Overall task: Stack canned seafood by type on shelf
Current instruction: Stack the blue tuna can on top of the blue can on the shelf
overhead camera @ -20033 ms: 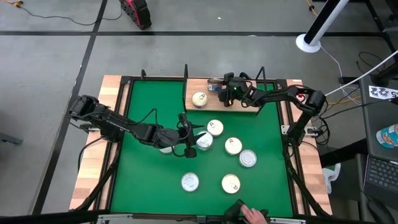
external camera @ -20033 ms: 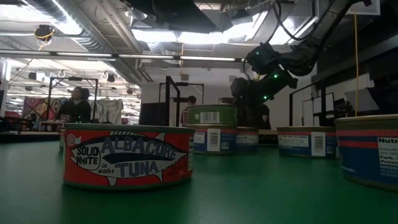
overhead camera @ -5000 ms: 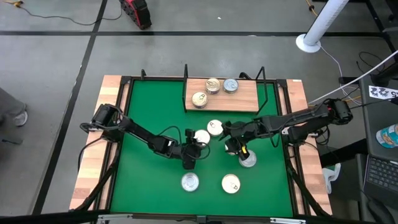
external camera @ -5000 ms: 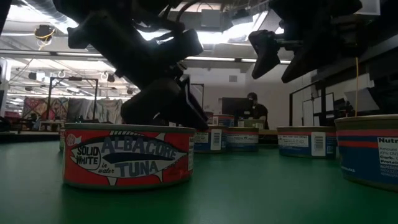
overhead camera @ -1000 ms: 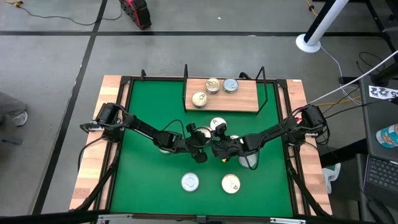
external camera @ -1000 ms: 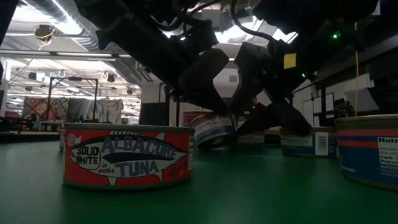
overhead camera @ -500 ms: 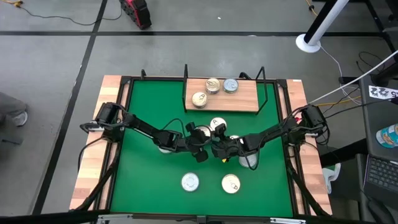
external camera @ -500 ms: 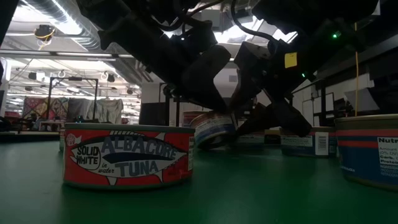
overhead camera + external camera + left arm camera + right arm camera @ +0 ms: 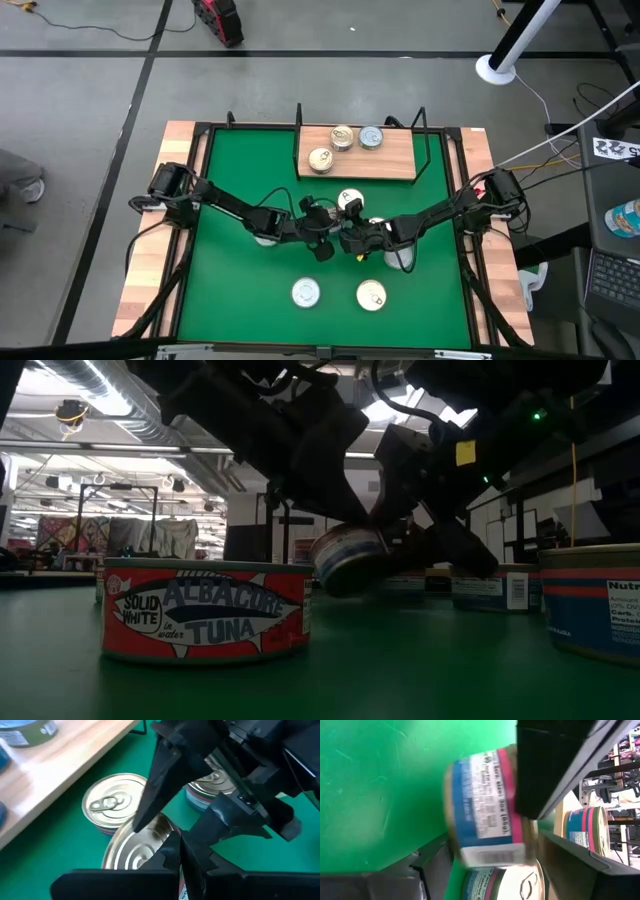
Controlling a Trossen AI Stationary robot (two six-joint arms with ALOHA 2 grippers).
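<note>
I'm seeing both grippers meeting mid-table over one tin (image 9: 348, 560), which is tilting clear of the mat. My right gripper (image 9: 352, 240) is spread wide around its sides; my left gripper (image 9: 322, 232) is fully closed, pressing against it. Three tins are sitting on the shelf (image 9: 395, 160).

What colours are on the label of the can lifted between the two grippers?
Blue with a pink band and white print on the lifted can; clearest in the right wrist view.

tins on shelf (image 9: 395, 160): 3 (image 9: 343, 137) | tins on green table (image 9: 230, 280): at least 5 (image 9: 306, 293) | arms: 2
</note>
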